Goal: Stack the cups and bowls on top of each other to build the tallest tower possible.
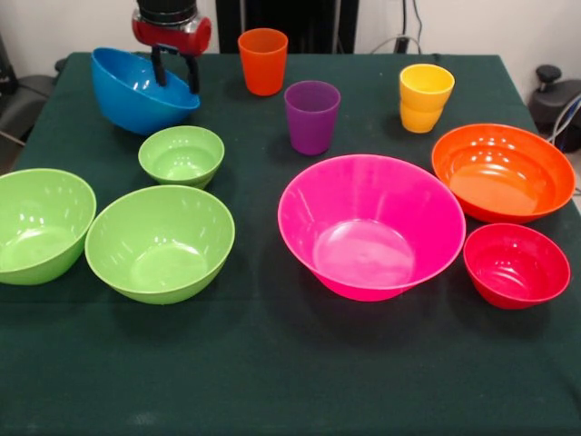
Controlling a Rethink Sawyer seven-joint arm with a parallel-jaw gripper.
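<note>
Front view of a counter covered in dark green cloth, bearing loose cups and bowls; no tower stands. At upper left the pincer, black-fingered beneath a red and black wrist, is open astride the right-hand rim of the blue bowl: one finger lies inside the bowl and the other outside its wall. The blue bowl is tilted, its opening turned toward the camera and to the right; whether its underside touches the cloth cannot be told. Just in front of it sits the small green bowl, upright. Nearer the camera stand the two larger lime bowls: the left green bowl at the picture's left edge and the middle green bowl beside it, their rims close together. The large pink bowl occupies the centre right. To its right are the orange bowl and, in front of that, the small red bowl. Along the far side stand three upright cups, well apart: the orange cup, the purple cup and the yellow cup, which appears to be two nested tumblers.
</note>
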